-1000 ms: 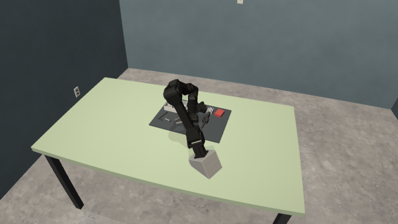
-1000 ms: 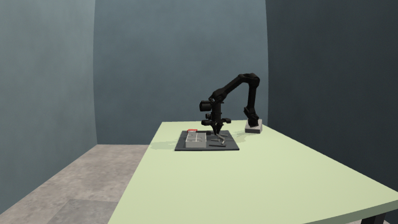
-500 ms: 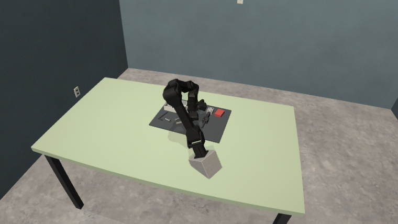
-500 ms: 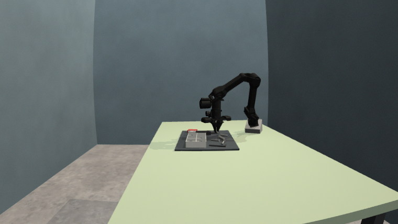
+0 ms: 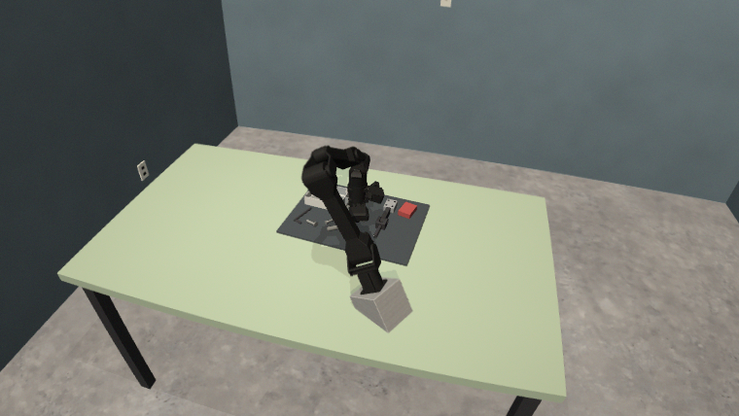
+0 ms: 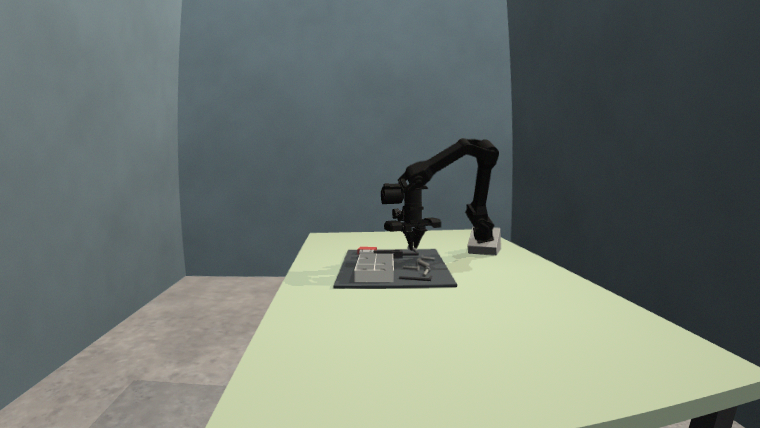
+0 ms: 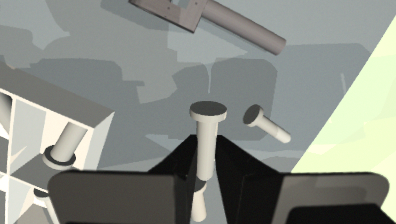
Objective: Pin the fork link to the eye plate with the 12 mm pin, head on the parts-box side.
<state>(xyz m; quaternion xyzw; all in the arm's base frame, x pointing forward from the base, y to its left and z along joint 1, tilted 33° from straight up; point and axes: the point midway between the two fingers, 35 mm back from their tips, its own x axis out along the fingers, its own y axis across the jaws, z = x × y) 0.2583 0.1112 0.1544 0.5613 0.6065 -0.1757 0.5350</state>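
Observation:
In the wrist view my gripper (image 7: 205, 141) is shut on a light headed pin (image 7: 206, 137); its flat head points away from me, and it hangs above the dark mat. A second, smaller headed pin (image 7: 266, 123) lies on the mat just to the right. The grey fork link (image 7: 210, 17) with its round shank lies at the top of the wrist view. In the exterior view the gripper (image 6: 412, 243) hovers a little above the mat (image 6: 394, 269), beside the parts box (image 6: 374, 267). The eye plate (image 5: 388, 208) stands near the red block.
The white parts box (image 7: 45, 145) at the left of the wrist view holds more pins in its compartments. A red block (image 5: 407, 209) sits at the mat's far right. Loose pins and a dark bar (image 5: 296, 220) lie on the mat's left part. The arm's base (image 5: 381, 304) stands near the table's front.

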